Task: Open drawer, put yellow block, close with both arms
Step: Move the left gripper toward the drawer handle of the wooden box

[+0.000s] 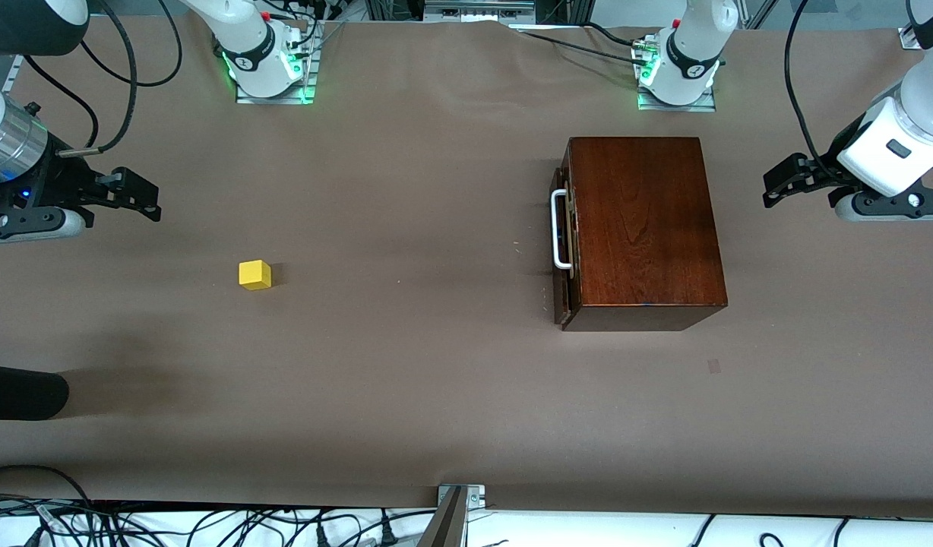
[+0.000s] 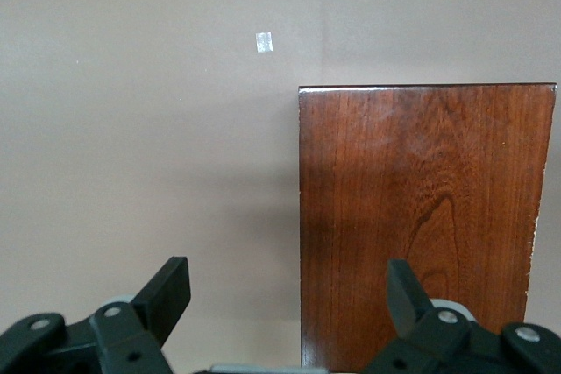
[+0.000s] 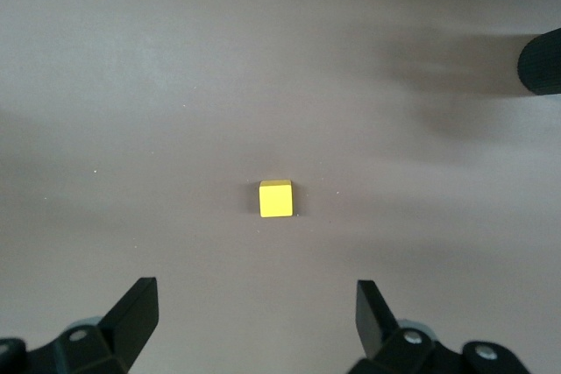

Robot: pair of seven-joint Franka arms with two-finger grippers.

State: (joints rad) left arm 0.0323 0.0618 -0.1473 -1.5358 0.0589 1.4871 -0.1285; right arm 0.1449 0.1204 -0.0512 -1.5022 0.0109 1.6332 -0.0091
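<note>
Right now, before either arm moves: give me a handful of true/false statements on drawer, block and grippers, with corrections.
1. The drawer is pulled out. False: it sits shut in the wooden box, white handle on its front.
2. The yellow block lies on the bare table, toward the right arm's end. True.
3. The right gripper is shut on the block. False: it is open and empty above it.
4. The left gripper is open. True.
5. The block rests on top of the box. False: they are well apart.

No text, label, brand or number can be read anywhere.
</note>
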